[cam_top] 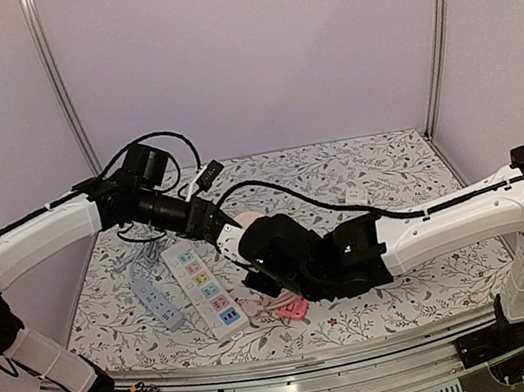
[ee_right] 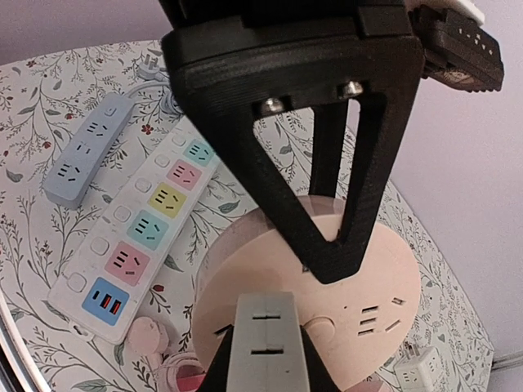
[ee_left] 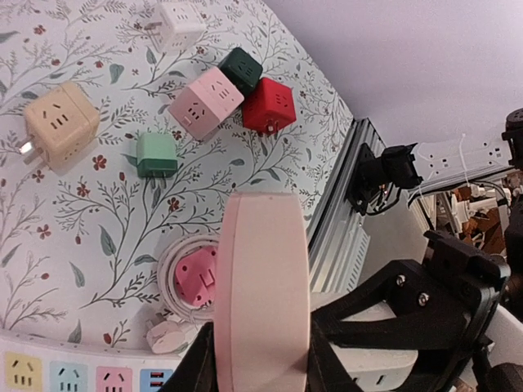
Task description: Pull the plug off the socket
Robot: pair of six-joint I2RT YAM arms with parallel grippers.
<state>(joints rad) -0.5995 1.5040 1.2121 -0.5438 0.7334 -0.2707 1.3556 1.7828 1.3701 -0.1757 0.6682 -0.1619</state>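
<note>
Plug gripped by the right pincer, socket braced by the left.

The round pink socket (ee_right: 388, 278) is held by its rim in the closed left pincer (ee_left: 260, 363). It appears to be raised above the floral surface (cam_top: 379, 170), near the white power strip (ee_right: 139, 245). The grey-white plug (ee_right: 263, 339) appears seated in the socket's flat face and is clamped between the closed fingers of the right pincer (ee_right: 265, 369), the nearer of the two to it. The plug's long axis is seen to stand out from that face, straight back towards the right wrist. The pull is therefore judged to be called for along that axis, away from the face, with the socket braced by the left arm. A sideways tug could bind the pins.
</note>
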